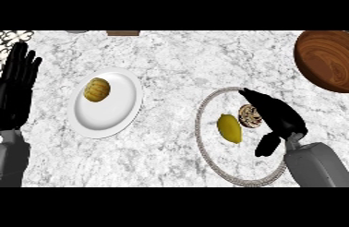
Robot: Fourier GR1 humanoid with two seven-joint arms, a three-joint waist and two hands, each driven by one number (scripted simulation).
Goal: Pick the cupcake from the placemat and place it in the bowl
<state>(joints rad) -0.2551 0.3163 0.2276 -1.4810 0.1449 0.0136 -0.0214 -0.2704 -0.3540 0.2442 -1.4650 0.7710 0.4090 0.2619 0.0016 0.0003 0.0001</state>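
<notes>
The cupcake (249,116), brown with pale swirled topping, sits on the round marble-patterned placemat (207,140) at the right. My right hand (276,114) lies over the placemat just right of the cupcake, fingers stretched toward the far side and touching its right edge, thumb hanging down toward me; the hand is open. A wooden bowl (325,60) stands at the far right edge, partly cut off. My left hand (17,83) rests open at the left edge, fingers up.
A yellow lemon (230,128) lies on the placemat left of the cupcake. A white plate (119,113) at centre left carries a yellow-brown ridged item (97,89). Small objects are cut off at the far edge.
</notes>
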